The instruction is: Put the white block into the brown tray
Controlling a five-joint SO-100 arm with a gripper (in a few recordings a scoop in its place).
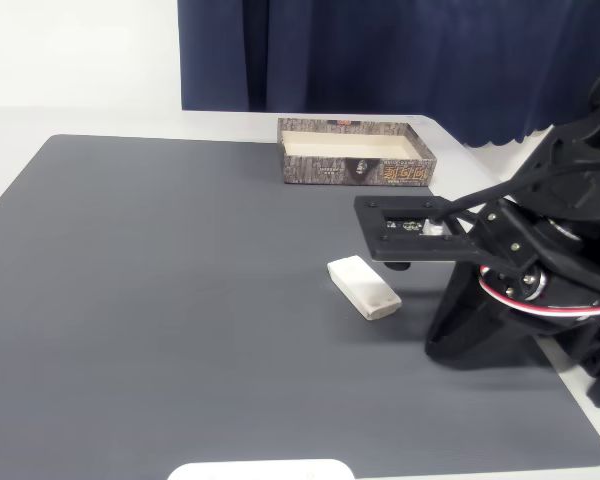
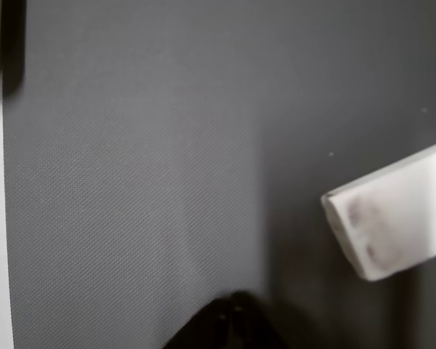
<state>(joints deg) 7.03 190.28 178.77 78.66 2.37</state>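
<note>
White block (image 1: 364, 288) lies flat on the dark grey mat (image 1: 180, 300), right of the worktop's centre, long axis skewed toward the near right corner; in the wrist view one scuffed end (image 2: 392, 218) shows at the right edge. Brown tray (image 1: 355, 152) sits open at the far edge of the mat, well apart from the block, cream inside bare. End effector (image 2: 229, 327) shows as a dark blurred tip low in the wrist view; jaws are fully shut. Judgement: block looks rigid, light, smooth-sided with rounded edges, so possibly slippery; best pinched across the short width near mid-length. Open mat between block and tray gives a free path; tray's near wall needs clearing.
</note>
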